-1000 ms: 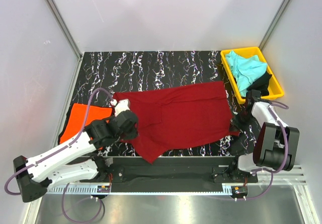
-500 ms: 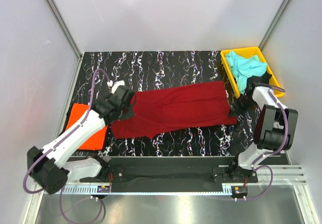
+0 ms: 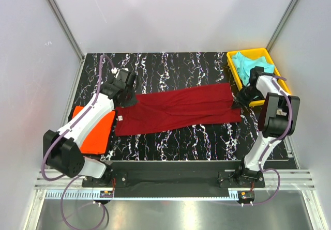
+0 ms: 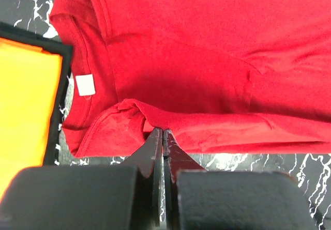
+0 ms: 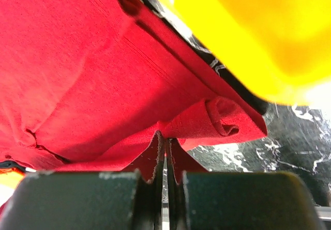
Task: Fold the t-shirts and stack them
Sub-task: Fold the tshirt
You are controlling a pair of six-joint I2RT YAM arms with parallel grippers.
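Note:
The dark red t-shirt (image 3: pixel 176 111) lies folded lengthwise into a long narrow band across the middle of the table. My left gripper (image 3: pixel 125 100) is shut on its near edge near the collar. In the left wrist view the closed fingertips (image 4: pixel 159 137) pinch the cloth well to the right of and below the white neck label (image 4: pixel 85 85). My right gripper (image 3: pixel 239 100) is shut on the hem end, where the pinched cloth curls into a small roll (image 5: pixel 220 116). An orange t-shirt (image 3: pixel 94 132) lies flat at the left on a black cloth (image 4: pixel 57 106). A turquoise t-shirt (image 3: pixel 247 64) sits in the tray.
The yellow tray (image 3: pixel 248 50) stands at the back right corner, close against my right wrist and filling the upper right of the right wrist view (image 5: pixel 248 33). White walls enclose the black marbled table (image 3: pixel 170 67) on three sides.
Both grippers carried the red shirt's near edge away from the arm bases and over the rest, folding a wide spread into a narrow band. The left arm swung to the back left, the right toward the tray.

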